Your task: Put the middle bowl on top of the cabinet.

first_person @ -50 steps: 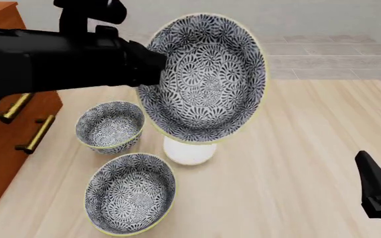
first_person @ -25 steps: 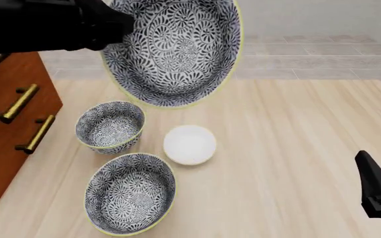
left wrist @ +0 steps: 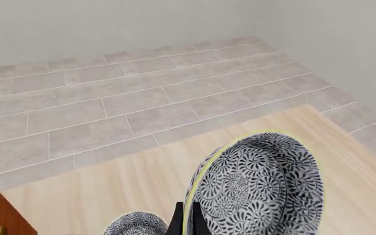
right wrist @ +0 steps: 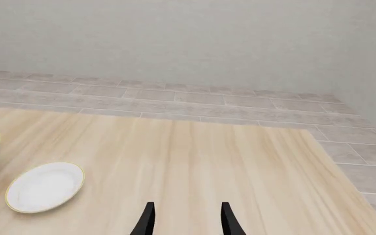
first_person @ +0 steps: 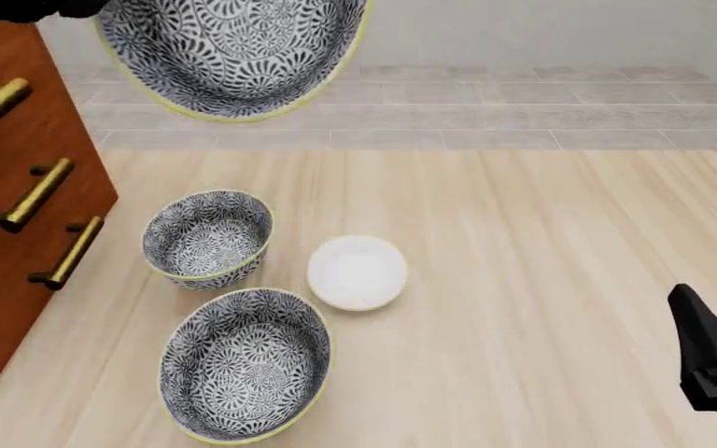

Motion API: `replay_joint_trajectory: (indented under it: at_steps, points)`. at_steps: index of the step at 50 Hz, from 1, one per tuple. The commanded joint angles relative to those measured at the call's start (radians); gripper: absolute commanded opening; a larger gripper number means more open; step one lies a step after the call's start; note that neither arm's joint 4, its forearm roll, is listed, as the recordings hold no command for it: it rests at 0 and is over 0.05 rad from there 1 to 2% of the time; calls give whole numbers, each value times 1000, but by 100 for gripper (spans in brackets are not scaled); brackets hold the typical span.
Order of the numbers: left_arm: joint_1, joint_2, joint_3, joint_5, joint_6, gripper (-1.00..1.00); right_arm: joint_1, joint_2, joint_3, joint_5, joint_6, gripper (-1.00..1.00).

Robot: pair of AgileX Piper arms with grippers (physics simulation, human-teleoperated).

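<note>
The middle bowl (first_person: 231, 58), wide with a blue-grey floral pattern and a pale yellow rim, hangs tilted high in the air at the top left of the front view. It is just right of the upper part of the reddish-brown cabinet (first_person: 16, 187). My left gripper (left wrist: 188, 223) is shut on the rim of this bowl (left wrist: 260, 188), and in the front view the arm is almost entirely out of frame. My right gripper (right wrist: 188, 219) is open and holds nothing, low over the table's near right part.
On the table stand a smaller, deeper patterned bowl (first_person: 206, 238), a small plain white dish (first_person: 356, 271) and a second large patterned bowl (first_person: 246, 364) near the front edge. The cabinet's brass handles (first_person: 45, 191) face the table. Tiled floor lies beyond the table.
The left arm has carried the bowl up and to the left, toward the cabinet, and has left the front view's top. The right gripper has not moved.
</note>
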Motion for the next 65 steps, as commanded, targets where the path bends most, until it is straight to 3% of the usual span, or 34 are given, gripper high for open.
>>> replay_joint_trajectory:
  at_steps: [1, 41, 65]
  points:
    - [68, -33, -15, -3, -30, -100, 0, -3, 0, 3, 0, 100]
    - [299, -53, -55, 13, -100, -100, 0, -6, 0, 6, -1, 100]
    - [412, -22, -147, 57, -112, -100, -1, -7, 0, 7, -1, 100]
